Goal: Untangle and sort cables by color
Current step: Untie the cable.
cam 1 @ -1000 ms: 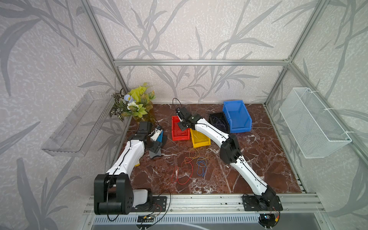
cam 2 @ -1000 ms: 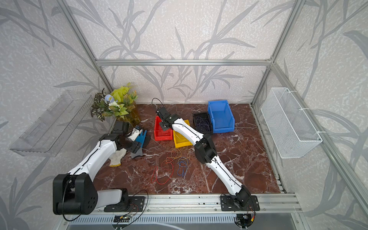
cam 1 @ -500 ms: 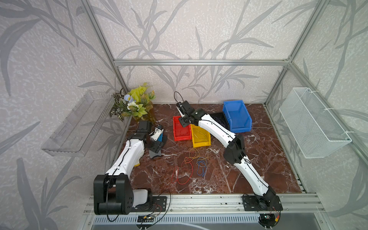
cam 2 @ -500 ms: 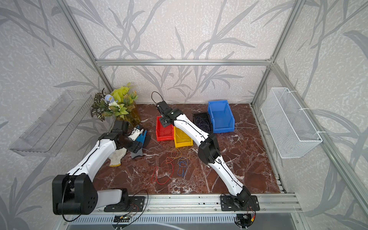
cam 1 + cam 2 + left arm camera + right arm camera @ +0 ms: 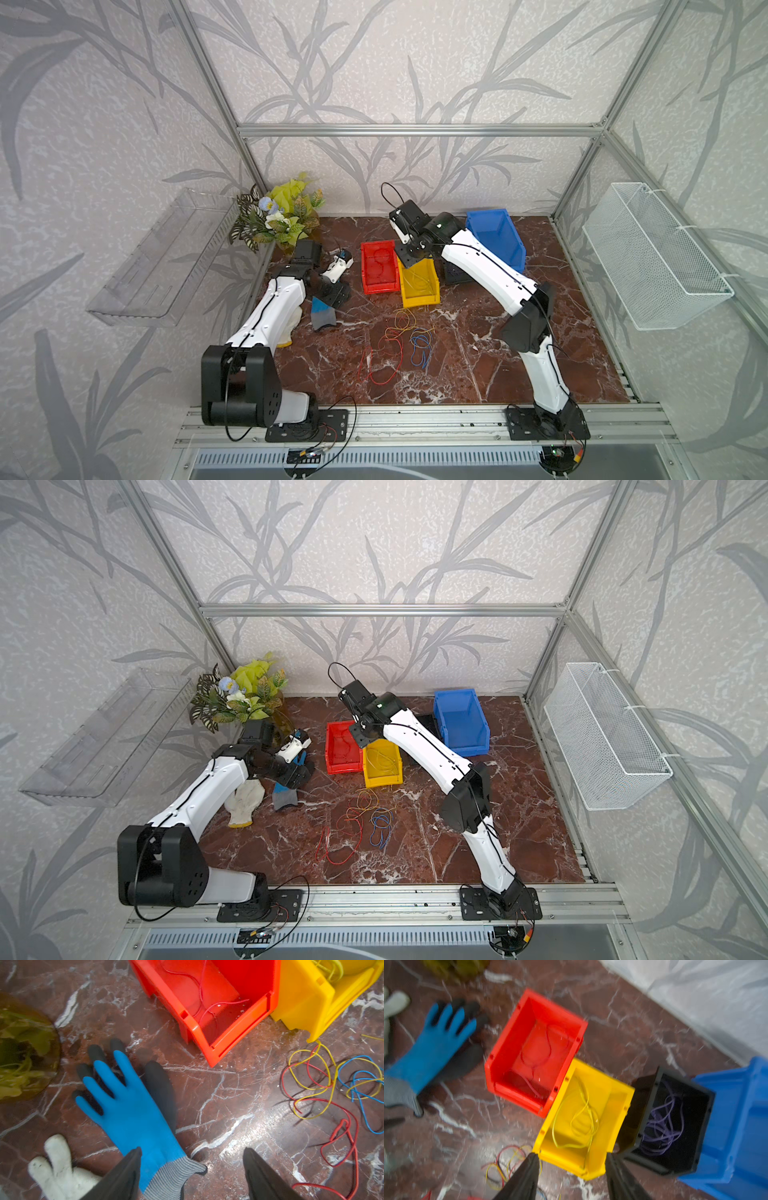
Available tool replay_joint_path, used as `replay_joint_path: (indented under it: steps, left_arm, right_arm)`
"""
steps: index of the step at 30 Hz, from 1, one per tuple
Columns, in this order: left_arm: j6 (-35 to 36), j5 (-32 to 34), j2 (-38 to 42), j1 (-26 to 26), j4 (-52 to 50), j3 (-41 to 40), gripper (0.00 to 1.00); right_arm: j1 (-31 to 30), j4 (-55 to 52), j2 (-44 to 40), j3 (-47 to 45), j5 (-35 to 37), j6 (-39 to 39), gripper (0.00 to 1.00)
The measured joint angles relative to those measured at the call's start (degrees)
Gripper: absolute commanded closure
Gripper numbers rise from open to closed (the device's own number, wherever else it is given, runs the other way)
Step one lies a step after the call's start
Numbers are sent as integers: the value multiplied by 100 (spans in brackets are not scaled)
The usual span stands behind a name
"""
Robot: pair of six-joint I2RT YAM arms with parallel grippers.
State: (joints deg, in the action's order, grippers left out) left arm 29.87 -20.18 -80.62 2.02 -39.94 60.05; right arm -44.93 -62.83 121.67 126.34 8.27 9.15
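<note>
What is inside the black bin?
Purple cables in a loose tangle lie in the black bin. Its shadowed corners are too dark to check; the right arm mostly covers it in both top views.

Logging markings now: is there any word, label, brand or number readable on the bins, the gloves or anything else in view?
None readable.
Red plastic bin, yellow plastic bin, black bin, blue plastic bin, blue rubber glove: plain surfaces, no text.
Small circuit board by the front rail: too small to tell any marking.
</note>
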Motion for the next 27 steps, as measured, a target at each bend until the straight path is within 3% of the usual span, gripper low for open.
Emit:
replay_joint_path:
  steps: [6,11,17,27]
  left_arm:
    - [570,-892,260,131,-190,-398,21]
    - [1104,-1384,793,184,-426,-896,20]
    - [1547,-1488,909,186,-627,-1058,20]
    - [1685,-1204,1346,55,-662,-1408,20]
  right_arm:
    - [-103,605,-1261,-2935,-1683,186,43]
    - [-542,1478,-1639,-4236,-2472,33,42]
    - [-1113,2315,-1480,-4382,-2529,-669,42]
    - [-1047,2691,-520,-3801,-2444,-1414,47]
